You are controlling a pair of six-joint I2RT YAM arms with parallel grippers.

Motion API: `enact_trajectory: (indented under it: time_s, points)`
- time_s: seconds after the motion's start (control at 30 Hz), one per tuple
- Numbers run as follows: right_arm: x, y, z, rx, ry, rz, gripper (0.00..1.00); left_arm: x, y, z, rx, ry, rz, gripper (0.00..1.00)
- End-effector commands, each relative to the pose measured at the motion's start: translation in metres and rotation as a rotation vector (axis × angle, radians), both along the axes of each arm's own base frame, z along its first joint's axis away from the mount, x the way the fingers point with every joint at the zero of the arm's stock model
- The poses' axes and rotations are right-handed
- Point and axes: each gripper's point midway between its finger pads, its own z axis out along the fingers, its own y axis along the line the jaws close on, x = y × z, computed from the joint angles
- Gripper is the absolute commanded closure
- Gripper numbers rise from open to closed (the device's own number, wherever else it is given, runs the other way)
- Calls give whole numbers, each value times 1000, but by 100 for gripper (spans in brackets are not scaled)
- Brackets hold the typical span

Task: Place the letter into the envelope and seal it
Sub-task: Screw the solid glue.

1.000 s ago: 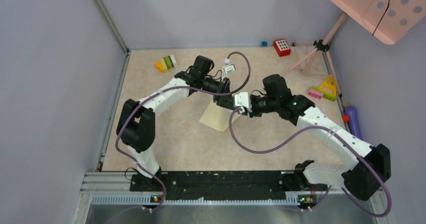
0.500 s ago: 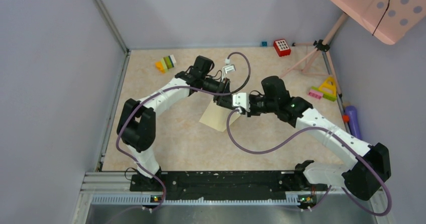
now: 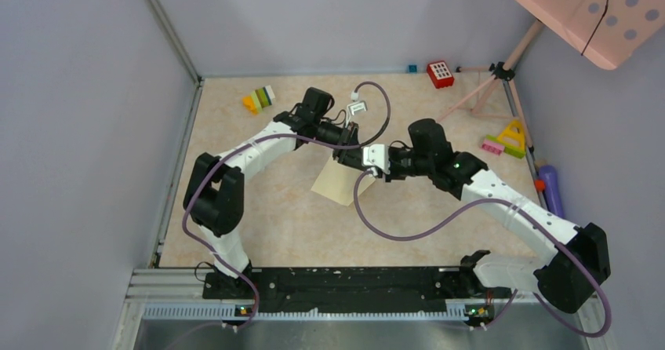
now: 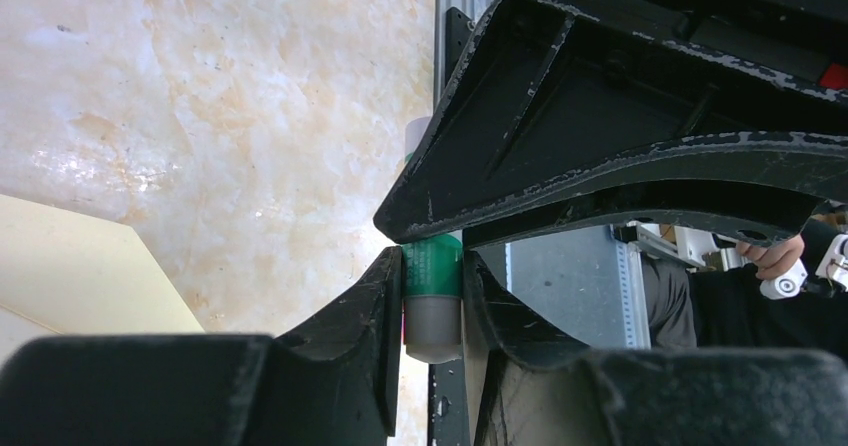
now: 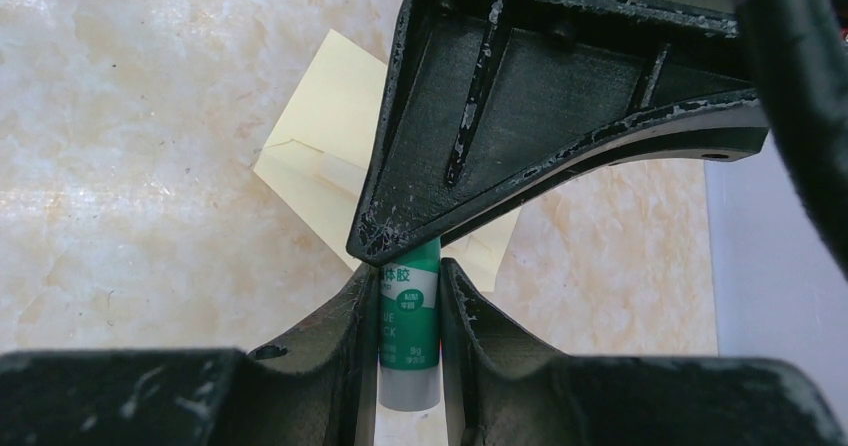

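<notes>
Both grippers meet over the middle of the table on one green glue stick (image 5: 408, 316). My right gripper (image 5: 408, 276) is shut on its green labelled body. My left gripper (image 4: 432, 266) is closed against the stick's green and grey end (image 4: 432, 296), with both jaws touching it. In the top view the left gripper (image 3: 350, 154) and right gripper (image 3: 370, 162) are tip to tip and hide the stick. The pale yellow envelope (image 3: 339, 184) lies flat on the table just below them, and also shows under the right gripper (image 5: 325, 151) and at the left wrist view's edge (image 4: 80, 276). No separate letter shows.
Coloured toy blocks (image 3: 259, 99) sit at the back left and a red block (image 3: 440, 74) at the back. A pink tripod (image 3: 494, 83), a yellow-green toy (image 3: 510, 138) and a purple object (image 3: 551, 187) stand along the right side.
My left gripper's jaws have come together onto the glue stick. The right gripper has shifted slightly left with the stick in it.
</notes>
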Motion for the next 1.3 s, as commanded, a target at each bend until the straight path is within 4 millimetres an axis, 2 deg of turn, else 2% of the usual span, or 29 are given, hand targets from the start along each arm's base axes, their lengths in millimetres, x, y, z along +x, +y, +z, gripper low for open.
enact_trajectory:
  time_s: [0.0, 0.1, 0.23, 0.3, 0.4, 0.57, 0.73, 0.8, 0.93, 1.0, 1.27]
  points:
    - [-5, 7, 2, 9, -33, 42, 100, -4, -4, 9, -53, -9, -45, 85]
    - [-2, 8, 3, 10, -41, 28, 100, -5, -4, 9, -55, -7, -46, 87]
    - [10, 4, 15, 35, -29, -75, 72, -5, -4, 12, -61, -14, -42, 89]
    - [13, 0, 26, 61, -11, -119, 66, -4, -3, 15, -65, -28, -38, 88]
    - [1, -3, 45, 138, 59, -82, 49, -4, 0, 21, -70, -65, -28, 88]
    - [-10, -11, 73, 286, 238, -37, 48, 2, 10, 29, -49, -180, 12, 88]
    - [0, -26, 99, 453, 544, -45, 47, 7, 21, 35, -9, -317, 66, 88]
    - [5, -30, 100, 505, 692, -50, 42, 7, 23, 40, -16, -350, 85, 88]
    - [16, -34, 88, 574, 915, -92, 41, 7, 25, 49, -34, -388, 123, 88]
    - [23, -33, 87, 619, 957, -82, 42, 9, 25, 51, -38, -402, 140, 88]
    - [21, -29, 73, 672, 1145, -101, 44, 17, 24, 47, -19, -394, 196, 90]
